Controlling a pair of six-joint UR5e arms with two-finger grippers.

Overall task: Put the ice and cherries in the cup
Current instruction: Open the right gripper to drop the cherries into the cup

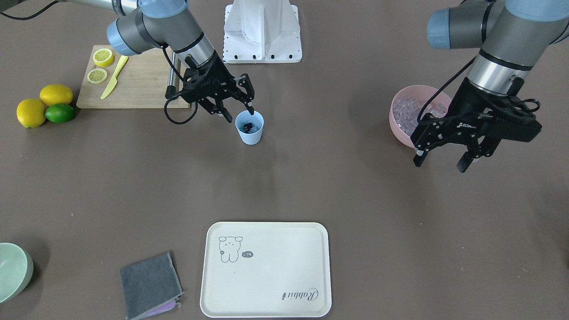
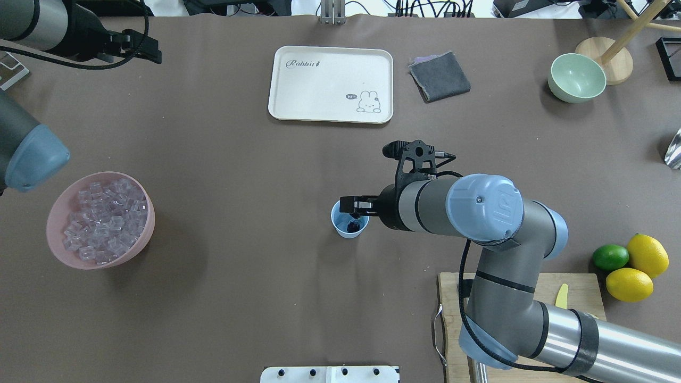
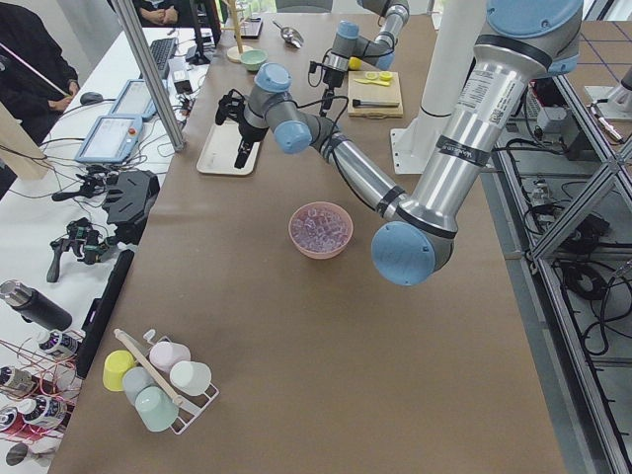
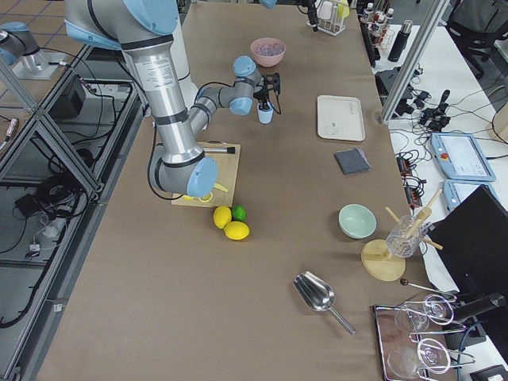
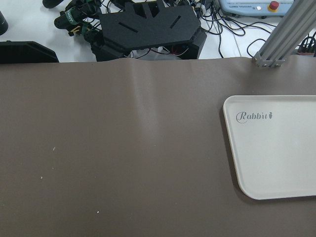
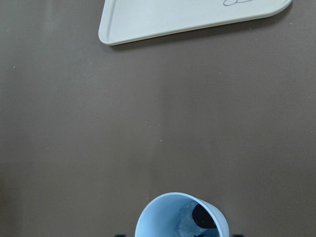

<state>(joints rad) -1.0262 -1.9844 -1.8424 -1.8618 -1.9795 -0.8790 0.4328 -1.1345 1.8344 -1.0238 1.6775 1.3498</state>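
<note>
The light-blue cup [image 1: 250, 137] stands at mid-table, and the dark cherries [image 1: 250, 128] lie inside it. My right gripper [image 1: 240, 114] is open and empty, its fingertips just above the cup's rim on the robot's side. The overhead view shows the cup [image 2: 348, 233], the cherries [image 2: 353, 226] and the right gripper [image 2: 354, 205]. In the right wrist view the cup [image 6: 163, 222] sits at the bottom edge with the cherries [image 6: 203, 217] in it. The ice [image 1: 411, 111] fills a pink bowl [image 1: 398, 129]. My left gripper [image 1: 440, 163] is open and empty, raised in front of that bowl.
A white tray [image 1: 266, 269] and a grey cloth [image 1: 149, 284] lie on the operators' side. A pale green bowl [image 1: 13, 271] sits at a table corner. A cutting board [image 1: 138, 84] with lemon halves and a knife is near my right arm, with lemons and a lime [image 1: 44, 106] beside it.
</note>
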